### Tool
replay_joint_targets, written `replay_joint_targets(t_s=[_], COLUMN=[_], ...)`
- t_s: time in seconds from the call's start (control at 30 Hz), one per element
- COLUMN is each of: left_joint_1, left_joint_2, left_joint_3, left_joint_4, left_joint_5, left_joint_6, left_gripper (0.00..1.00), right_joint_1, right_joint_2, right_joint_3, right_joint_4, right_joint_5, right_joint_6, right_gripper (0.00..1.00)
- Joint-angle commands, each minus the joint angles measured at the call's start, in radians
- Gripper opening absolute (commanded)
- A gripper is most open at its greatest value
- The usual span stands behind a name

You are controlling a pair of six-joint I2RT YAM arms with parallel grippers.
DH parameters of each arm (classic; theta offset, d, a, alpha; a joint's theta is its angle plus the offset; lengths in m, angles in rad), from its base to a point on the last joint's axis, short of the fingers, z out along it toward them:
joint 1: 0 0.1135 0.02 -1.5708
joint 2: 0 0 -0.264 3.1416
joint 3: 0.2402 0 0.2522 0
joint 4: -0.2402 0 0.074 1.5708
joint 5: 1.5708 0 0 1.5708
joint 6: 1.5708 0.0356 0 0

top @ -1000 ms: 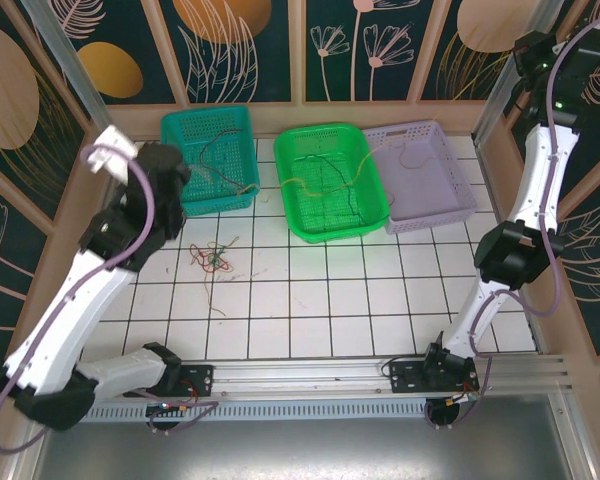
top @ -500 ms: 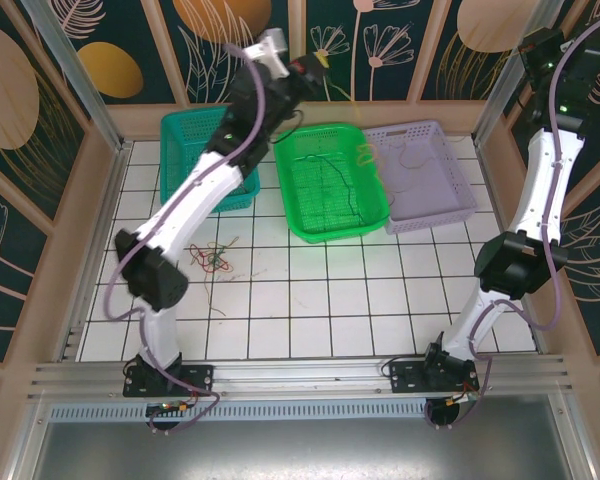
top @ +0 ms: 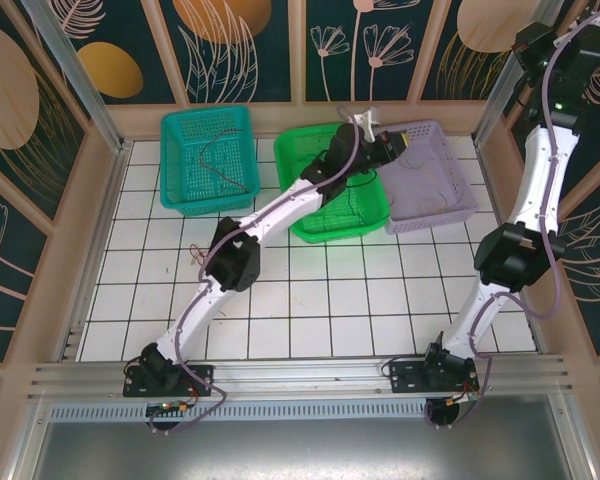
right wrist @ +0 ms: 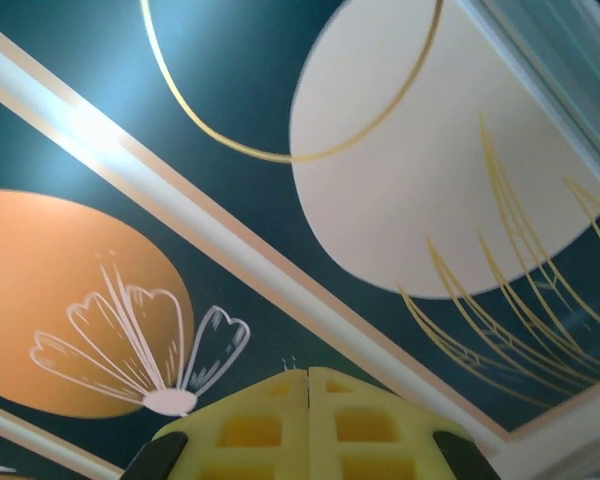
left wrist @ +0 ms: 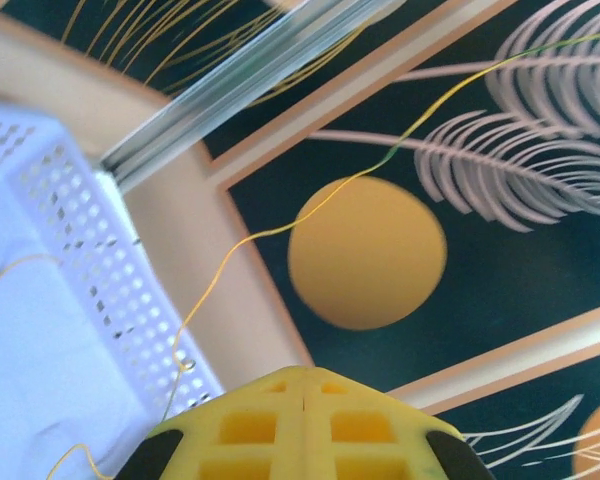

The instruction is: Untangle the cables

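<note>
Left wrist view: the left gripper is closed. A yellow cable comes out from behind its left finger and runs up and to the right in the air, in front of the wall. The gripper holds this cable just beside the lavender basket, where more yellow wire lies.

From the top camera, the left gripper reaches over the edge between the green basket and the lavender one. A dark cable lies in the teal basket, well apart. A red tangle sits on the table, partly hidden by the arm, so its strands can't be counted.

There are three baskets and two arms. The right gripper is closed on nothing and faces the wall.
</note>
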Motion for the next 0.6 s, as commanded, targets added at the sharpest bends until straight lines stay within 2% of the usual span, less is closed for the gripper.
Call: replay_joint_targets(t_s=[0.0,0.23,0.33,0.37,0.4,0.5,0.57], left_joint_1=[-0.022,-0.031,-0.032,-0.032,-0.031,-0.03,-0.03], left_joint_2=[0.048,0.099,0.104,0.103,0.102,0.092,0.086], left_joint_3=[0.063,0.058,0.059,0.062,0.065,0.074,0.074], left_joint_4=[0.043,0.019,0.014,0.005,-0.006,-0.041,-0.052], left_joint_5=[0.029,0.001,0.013,0.016,0.017,0.012,0.016], left_joint_6=[-0.034,-0.036,-0.036,-0.034,-0.027,-0.005,-0.002], left_gripper=[0.0,0.02,0.25,0.39,0.45,0.56,0.56], right_joint_1=[0.014,0.035,0.063,0.073,0.083,0.098,0.101], right_joint_2=[-0.031,-0.043,-0.046,-0.047,-0.046,-0.043,-0.043], right_joint_3=[-0.094,-0.242,-0.31,-0.336,-0.359,-0.439,-0.495], right_joint_4=[0.024,0.017,0.009,0.001,-0.01,-0.017,0.006], right_joint_5=[-0.055,-0.114,-0.117,-0.113,-0.109,-0.088,-0.071], right_joint_6=[-0.05,-0.058,-0.065,-0.062,-0.06,-0.046,-0.034], right_gripper=[0.0,0.0,0.0,0.0,0.0,0.0,0.0])
